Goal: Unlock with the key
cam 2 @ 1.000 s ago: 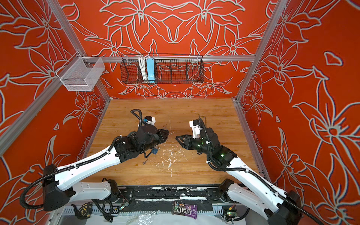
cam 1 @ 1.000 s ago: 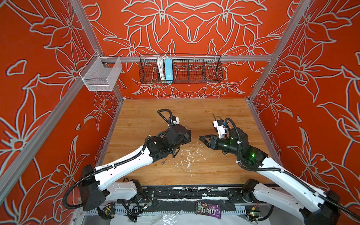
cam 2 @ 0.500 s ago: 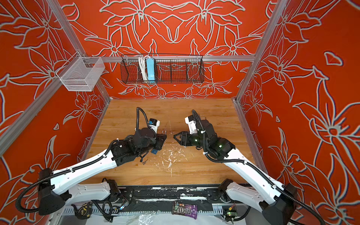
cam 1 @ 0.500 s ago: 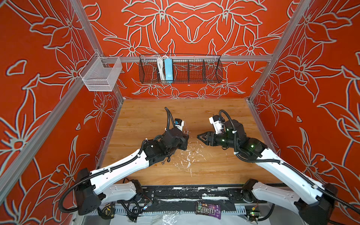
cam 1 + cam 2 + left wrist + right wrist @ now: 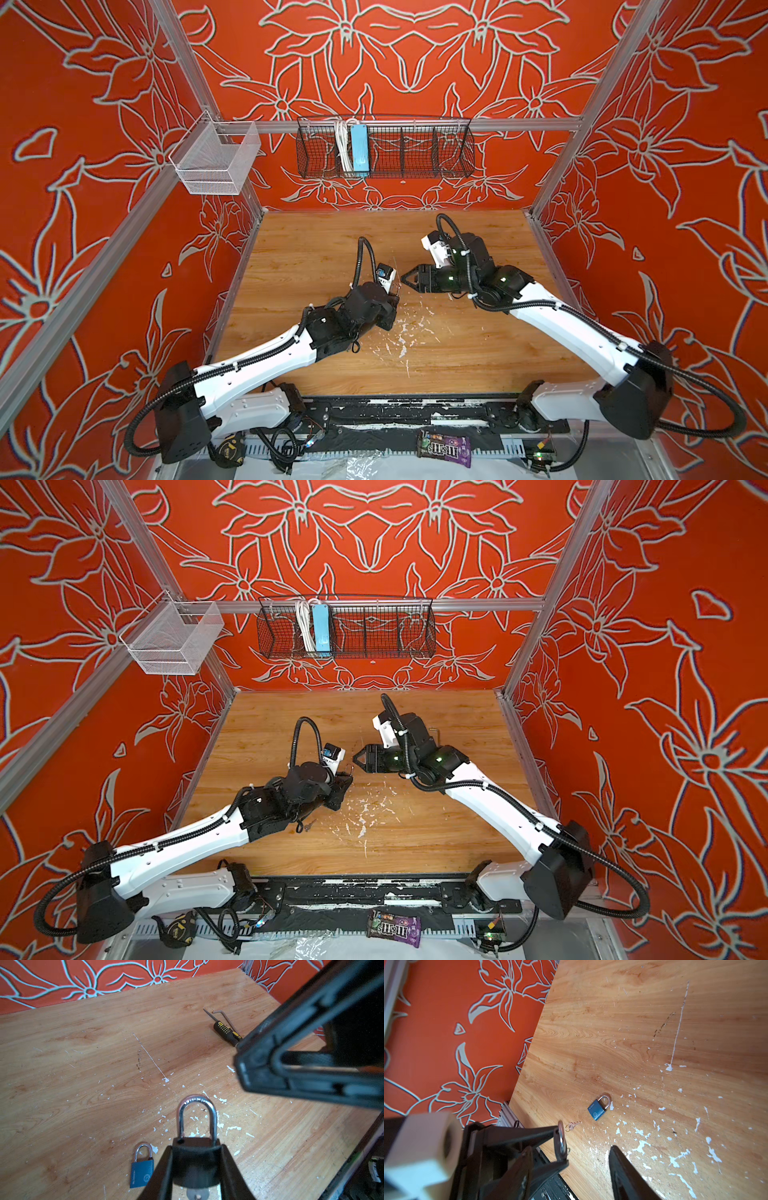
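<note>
**A:** Where is the lock?

**B:** The black padlock point(image 5: 195, 1159) is clamped between the narrowly set fingers of the left tool point(image 5: 195, 1152). It is held above the middle of the tabletop point(image 5: 316, 249), shackle pointing away from the wrist. A key point(image 5: 194, 1193) shows just beneath its body.

**A:** What differs from a second ago?

**B:** The right tool point(image 5: 405, 279) has slid in toward the lock and is now just beside it, jaws spread and gripping nothing. The left tool has turned markedly and dipped a little.

**A:** And room to move?

**B:** Open wood runs to the back wall. A screwdriver point(image 5: 227, 1031) and hex key point(image 5: 223, 1014) lie behind the right arm. A blue padlock point(image 5: 598, 1110) and loose key point(image 5: 572, 1125) lie by the left arm, toward the left edge.
</note>
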### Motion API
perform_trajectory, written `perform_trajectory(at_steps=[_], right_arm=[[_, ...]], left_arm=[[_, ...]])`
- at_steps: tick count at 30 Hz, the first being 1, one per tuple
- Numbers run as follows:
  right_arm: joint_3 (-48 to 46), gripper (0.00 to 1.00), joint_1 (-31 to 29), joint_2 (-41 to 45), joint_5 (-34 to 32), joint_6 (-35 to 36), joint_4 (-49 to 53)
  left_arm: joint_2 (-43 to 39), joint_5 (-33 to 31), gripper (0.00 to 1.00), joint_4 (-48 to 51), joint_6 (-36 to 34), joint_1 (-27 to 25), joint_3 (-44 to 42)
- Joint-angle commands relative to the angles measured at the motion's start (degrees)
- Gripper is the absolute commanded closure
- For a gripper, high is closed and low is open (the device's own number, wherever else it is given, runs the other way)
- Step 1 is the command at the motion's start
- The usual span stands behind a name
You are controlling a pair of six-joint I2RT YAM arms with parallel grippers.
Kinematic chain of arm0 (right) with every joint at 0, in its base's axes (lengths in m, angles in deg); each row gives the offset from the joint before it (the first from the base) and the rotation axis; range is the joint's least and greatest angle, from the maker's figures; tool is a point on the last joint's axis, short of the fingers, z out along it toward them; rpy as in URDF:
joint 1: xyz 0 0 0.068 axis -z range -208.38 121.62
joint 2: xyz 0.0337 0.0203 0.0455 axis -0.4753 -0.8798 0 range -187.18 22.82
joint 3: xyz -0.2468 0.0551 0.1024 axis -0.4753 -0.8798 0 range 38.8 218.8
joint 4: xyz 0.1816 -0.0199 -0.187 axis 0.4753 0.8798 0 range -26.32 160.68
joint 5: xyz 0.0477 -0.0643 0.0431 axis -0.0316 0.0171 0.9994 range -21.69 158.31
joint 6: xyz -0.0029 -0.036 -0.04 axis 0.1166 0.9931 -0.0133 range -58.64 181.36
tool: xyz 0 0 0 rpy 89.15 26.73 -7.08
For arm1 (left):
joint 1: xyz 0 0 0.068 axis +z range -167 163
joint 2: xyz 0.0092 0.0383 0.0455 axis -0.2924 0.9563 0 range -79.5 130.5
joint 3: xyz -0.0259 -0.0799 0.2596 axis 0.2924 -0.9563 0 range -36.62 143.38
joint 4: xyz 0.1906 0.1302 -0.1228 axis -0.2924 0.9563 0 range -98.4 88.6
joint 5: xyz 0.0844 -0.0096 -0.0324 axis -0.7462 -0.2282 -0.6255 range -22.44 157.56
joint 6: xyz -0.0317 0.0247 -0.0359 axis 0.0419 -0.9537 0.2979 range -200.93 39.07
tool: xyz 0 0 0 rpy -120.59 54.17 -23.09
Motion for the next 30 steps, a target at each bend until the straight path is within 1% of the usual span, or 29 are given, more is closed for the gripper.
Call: perform_trajectory(at_steps=[1,6,14,23,30], right_arm=[[4.0,0.4,0.4,-3.2,1.3,3.3,2.9],[6.5,0.39,0.7,-7.2,1.6,4.5,4.6],[8.8,0.39,1.1,-10.7,1.1,7.0,7.0],[12.0,0.38,1.6,-12.8,-0.6,10.7,10.8],[12.3,0.38,2.5,-12.9,0.7,13.4,12.7]], left_arm=[[-1.1,-1.7,1.0,-2.9,-1.9,0.3,-0.4],[-0.7,-2.3,1.0,-3.7,-1.8,0.3,-0.6],[-0.3,-3.0,1.0,-4.1,-2.2,0.2,-0.6],[0.3,-3.1,1.0,-4.3,-2.3,0.2,-0.5],[0.4,-2.8,1.0,-4.9,-2.3,0.2,-0.6]])
